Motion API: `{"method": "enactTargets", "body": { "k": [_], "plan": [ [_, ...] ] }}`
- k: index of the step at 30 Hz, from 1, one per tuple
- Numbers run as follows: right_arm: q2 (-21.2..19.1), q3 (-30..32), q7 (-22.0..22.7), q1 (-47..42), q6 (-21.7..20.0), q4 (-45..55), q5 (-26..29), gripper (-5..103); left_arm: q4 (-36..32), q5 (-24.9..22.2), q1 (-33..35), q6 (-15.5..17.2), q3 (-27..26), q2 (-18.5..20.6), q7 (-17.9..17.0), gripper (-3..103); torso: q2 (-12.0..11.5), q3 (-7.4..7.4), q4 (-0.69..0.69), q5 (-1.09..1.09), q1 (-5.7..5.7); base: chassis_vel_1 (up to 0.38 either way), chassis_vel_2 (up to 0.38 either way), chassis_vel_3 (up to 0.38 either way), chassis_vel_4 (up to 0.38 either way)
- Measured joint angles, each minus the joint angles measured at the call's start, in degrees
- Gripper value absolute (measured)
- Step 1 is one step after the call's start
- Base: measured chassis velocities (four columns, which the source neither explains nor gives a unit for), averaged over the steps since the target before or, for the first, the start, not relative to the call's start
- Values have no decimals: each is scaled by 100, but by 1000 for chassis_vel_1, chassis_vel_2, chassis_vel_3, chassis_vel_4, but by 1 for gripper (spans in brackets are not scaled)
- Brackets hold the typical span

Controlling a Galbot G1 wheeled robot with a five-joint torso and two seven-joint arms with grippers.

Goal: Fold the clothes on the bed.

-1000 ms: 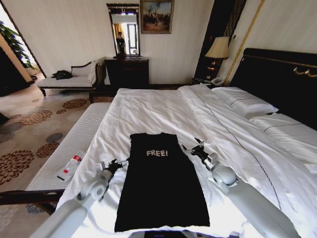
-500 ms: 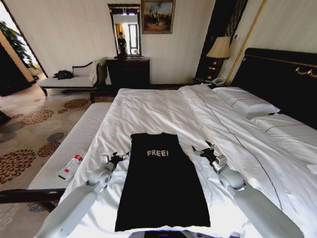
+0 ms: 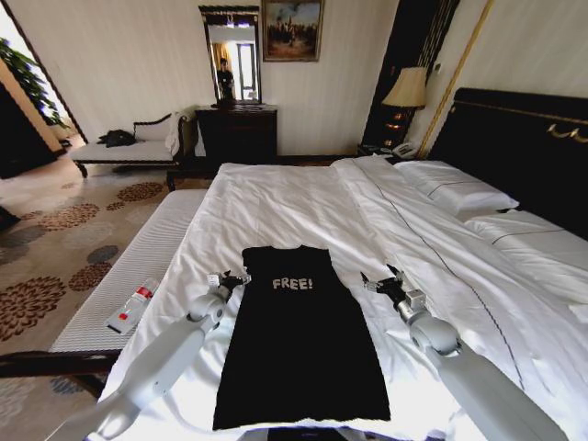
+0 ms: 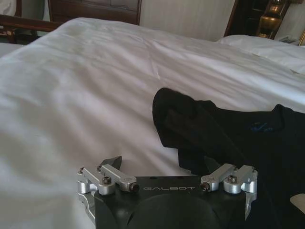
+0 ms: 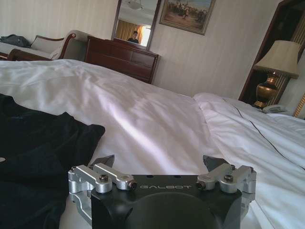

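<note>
White-sheeted bed (image 3: 276, 197), black top (image 3: 299, 335) flat, pillows (image 3: 459, 195) at headboard

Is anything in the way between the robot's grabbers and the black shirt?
Nothing visible. The left gripper is open beside the black top near its shoulder, and the right gripper is open on the other side, with bare white duvet between.

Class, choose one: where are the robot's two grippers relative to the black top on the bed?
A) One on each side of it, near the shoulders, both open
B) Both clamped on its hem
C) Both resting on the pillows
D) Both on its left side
A: the left gripper and right gripper flank the black top at shoulder level, jaws apart.
</note>
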Motion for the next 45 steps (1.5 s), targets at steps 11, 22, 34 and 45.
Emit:
{"method": "enactTargets", "body": {
  "k": [11,22,34,45],
  "plan": [
    [-2,125,-1,-91,-11,2,68,100,575,233,-211,-146,140,-386,33,90,0,0,0,0,0,0,0,0,0],
    [25,80,24,-45,-73,91,133,100,551,312,-223,-208,276,-502,30,52,0,0,1,-1,0,0,0,0,0],
    [2,191,48,-138,-108,163,172,100,537,410,-212,-219,383,-604,-2,4,0,0,-1,-2,0,0,0,0,0],
    [24,196,72,-150,-107,152,168,100,417,360,-174,-227,249,-454,-72,0,0,0,0,-2,0,0,0,0,0]
  ]
}}
